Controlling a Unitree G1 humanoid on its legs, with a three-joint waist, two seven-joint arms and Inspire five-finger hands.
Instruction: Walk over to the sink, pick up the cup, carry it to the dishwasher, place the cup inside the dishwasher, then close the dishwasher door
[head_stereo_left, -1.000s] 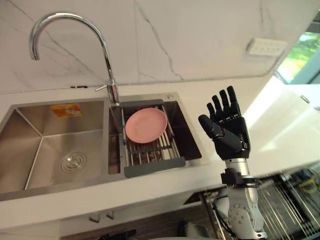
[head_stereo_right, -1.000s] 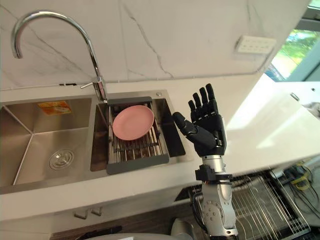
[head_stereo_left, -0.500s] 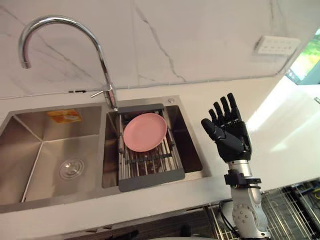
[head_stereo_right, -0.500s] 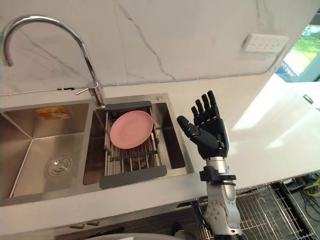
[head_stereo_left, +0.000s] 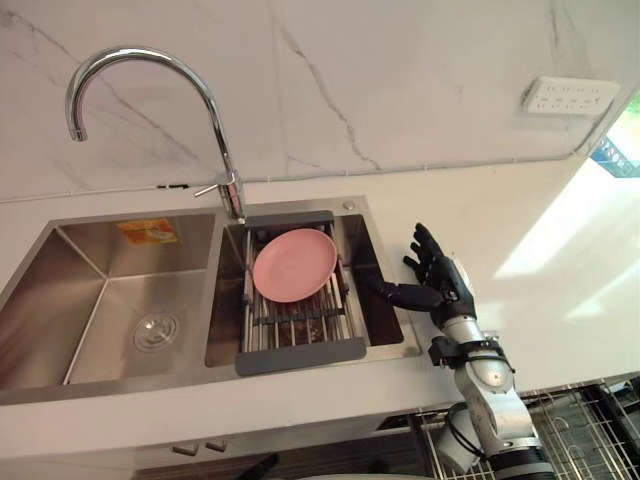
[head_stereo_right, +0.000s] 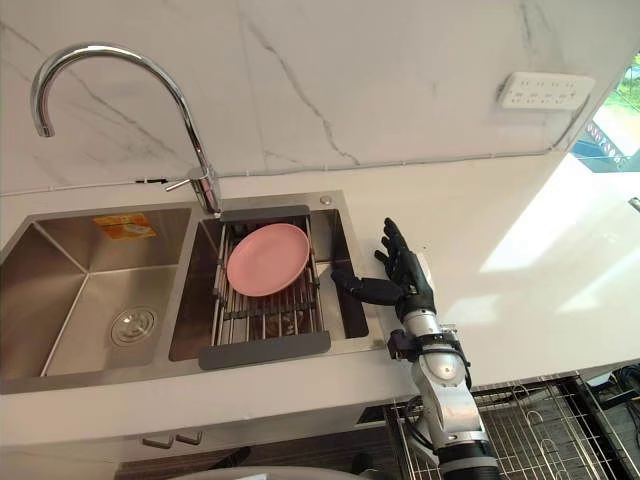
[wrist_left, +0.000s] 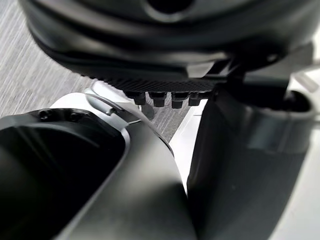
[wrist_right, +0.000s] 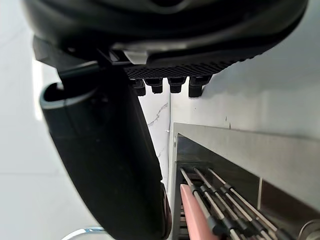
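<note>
Right robot hand dropped from upright to over the sink rim, fingers spread open, near pink plate.

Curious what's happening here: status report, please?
Right hand open, empty, thumb over sink. Left hand open, empty. Pink plate on rack in sink.

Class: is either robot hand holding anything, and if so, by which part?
Nothing is held. The right hand hovers open by the sink; the left hand is open and empty too.
</note>
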